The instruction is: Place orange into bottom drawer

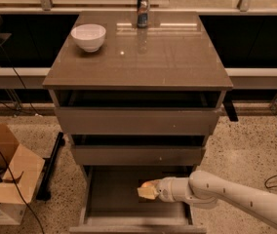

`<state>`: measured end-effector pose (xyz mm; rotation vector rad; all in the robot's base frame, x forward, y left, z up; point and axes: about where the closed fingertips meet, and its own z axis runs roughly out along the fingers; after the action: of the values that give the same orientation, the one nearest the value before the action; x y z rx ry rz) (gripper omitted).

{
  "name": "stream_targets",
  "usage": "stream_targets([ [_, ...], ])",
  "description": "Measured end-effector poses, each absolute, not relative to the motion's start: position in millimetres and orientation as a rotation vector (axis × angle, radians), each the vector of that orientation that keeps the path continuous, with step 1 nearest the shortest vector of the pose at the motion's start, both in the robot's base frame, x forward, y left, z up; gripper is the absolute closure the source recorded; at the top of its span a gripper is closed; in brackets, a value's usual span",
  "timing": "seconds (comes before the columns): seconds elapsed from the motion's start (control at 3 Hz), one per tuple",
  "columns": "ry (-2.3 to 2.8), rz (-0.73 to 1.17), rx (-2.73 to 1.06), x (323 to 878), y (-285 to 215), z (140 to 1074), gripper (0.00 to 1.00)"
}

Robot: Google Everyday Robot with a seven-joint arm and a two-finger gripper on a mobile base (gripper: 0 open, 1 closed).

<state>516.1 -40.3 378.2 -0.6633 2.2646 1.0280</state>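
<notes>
Grey flat-floored bottom drawer open; hand pinching round orange (smooth-skinned) above it.

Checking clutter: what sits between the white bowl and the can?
Camera view: only bare cabinet top between white bowl and can. The claw hangs over the bottom drawer.

Bowl rear-left on cabinet top, can rear centre. Gripper, in from right, holds orange over open bottom drawer. Box on floor, left.
</notes>
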Motion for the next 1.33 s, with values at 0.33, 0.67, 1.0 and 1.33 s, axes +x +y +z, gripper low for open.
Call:
stream_targets([
  [0.33, 2.271, 1.026, -0.688, 521, -35, 344, 1.00],
  [0.67, 2.223, 1.088, -0.667, 530, -28, 305, 1.00],
  [1.0, 2.159, 1.158, -0.589, 542, -30, 268, 1.00],
  [1.33, 2.174, 1.237, -0.507, 551, -43, 240, 1.00],
])
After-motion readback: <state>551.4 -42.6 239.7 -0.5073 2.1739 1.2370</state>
